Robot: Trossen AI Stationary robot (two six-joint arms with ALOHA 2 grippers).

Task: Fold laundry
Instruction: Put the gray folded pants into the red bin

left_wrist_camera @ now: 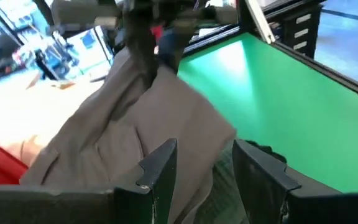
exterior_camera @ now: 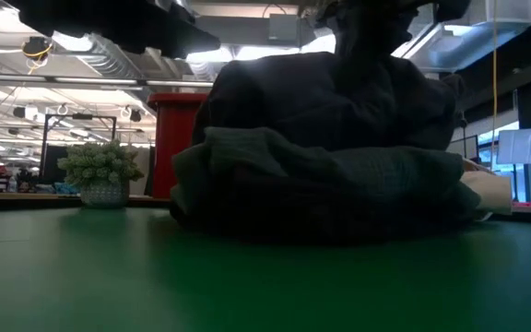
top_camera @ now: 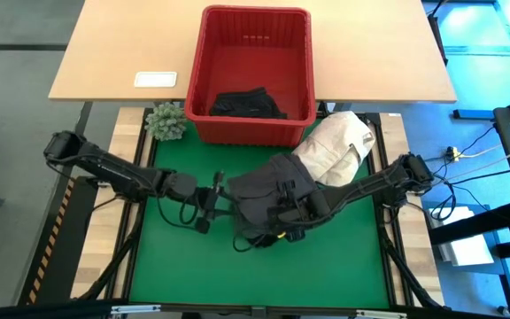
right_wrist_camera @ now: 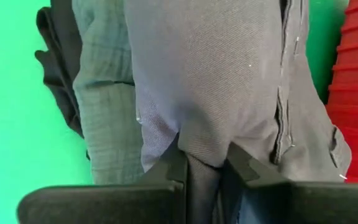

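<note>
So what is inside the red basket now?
One dark garment lies crumpled on the floor of the basket, toward the near wall. The rest of the floor looks bare. Anything under that garment is covered.

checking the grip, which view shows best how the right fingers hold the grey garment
The right wrist view: the right gripper has its fingers shut on a fold of the grey garment. The high view shows only the pile, the low view a dark heap, the left wrist view its far side.
</note>
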